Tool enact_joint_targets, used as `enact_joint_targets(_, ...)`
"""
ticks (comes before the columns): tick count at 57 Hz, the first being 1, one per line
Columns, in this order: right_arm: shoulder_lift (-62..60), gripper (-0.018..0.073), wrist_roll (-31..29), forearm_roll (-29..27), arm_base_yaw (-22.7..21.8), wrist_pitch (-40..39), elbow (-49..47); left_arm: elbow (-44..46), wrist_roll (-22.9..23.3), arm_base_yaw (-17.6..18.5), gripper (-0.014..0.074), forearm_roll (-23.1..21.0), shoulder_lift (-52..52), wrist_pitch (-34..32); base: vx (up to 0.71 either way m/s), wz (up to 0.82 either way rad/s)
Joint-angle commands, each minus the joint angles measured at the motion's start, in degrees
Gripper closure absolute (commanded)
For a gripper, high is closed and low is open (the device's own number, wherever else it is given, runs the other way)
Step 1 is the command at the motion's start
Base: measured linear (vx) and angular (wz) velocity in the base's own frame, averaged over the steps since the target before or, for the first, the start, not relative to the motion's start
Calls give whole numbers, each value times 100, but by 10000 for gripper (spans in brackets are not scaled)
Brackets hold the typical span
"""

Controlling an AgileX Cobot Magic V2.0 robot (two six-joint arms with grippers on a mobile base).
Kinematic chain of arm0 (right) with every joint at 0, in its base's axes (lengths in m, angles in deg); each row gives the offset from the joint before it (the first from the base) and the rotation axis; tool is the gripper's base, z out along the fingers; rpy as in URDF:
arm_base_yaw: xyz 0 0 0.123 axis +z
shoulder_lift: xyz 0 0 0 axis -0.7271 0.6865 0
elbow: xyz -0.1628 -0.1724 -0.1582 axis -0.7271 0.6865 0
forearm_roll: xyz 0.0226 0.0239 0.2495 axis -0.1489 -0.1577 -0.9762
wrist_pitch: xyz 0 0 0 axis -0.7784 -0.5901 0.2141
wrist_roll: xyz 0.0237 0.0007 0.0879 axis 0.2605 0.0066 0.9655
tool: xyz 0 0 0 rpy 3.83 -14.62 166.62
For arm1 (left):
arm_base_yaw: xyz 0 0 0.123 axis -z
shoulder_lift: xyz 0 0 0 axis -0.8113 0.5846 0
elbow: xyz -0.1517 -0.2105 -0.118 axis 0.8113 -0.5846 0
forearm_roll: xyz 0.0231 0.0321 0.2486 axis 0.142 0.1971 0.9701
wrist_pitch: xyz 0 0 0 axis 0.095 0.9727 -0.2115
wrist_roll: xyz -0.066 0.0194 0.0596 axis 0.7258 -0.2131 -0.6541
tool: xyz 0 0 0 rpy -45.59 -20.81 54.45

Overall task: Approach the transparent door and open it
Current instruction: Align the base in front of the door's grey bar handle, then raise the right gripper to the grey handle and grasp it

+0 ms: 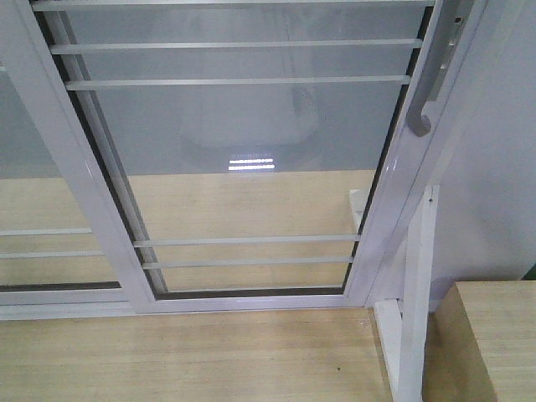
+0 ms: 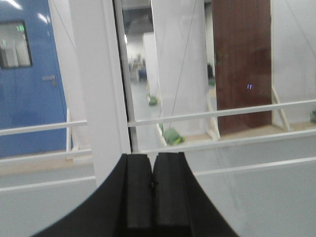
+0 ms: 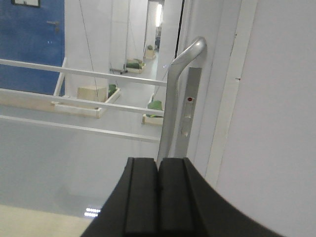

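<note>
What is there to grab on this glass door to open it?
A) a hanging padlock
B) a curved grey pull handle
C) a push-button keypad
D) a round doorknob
B: the right wrist view shows a curved grey pull handle mounted on the transparent door, just beyond the shut right fingers.

No lettering to call anywhere — only a small green sign (image 2: 20, 28) in the blue door (image 2: 29, 98) window (image 2: 14, 47), far too blurred to read.
</note>
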Motion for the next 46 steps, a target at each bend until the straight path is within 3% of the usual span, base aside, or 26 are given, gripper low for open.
enact_joint_targets(1, 1049, 564, -179, 106, -22, -540, -744, 729, 7, 31, 603, -26, 998, -335, 0, 0)
enact_joint_targets(12, 3001, 564, -178, 101, -22, -1254, -1701, 1784, 7, 31, 603, -26, 2717, -414, 0, 0)
enact_joint_targets(20, 3864, 564, -149, 63, -22, -2219, -1889, 2029, 7, 31, 603, -26, 3434, -935, 0, 0)
enact_joint_targets(35, 4374, 543, -149, 63, -22, -2578, -1875, 2029, 7, 31, 573, -26, 3783, -1199, 0, 0)
enact_joint_targets(46, 4374, 407, -149, 63, -22, -2558, -1875, 2019, 7, 31, 433, -26, 3795, -1231, 0, 0)
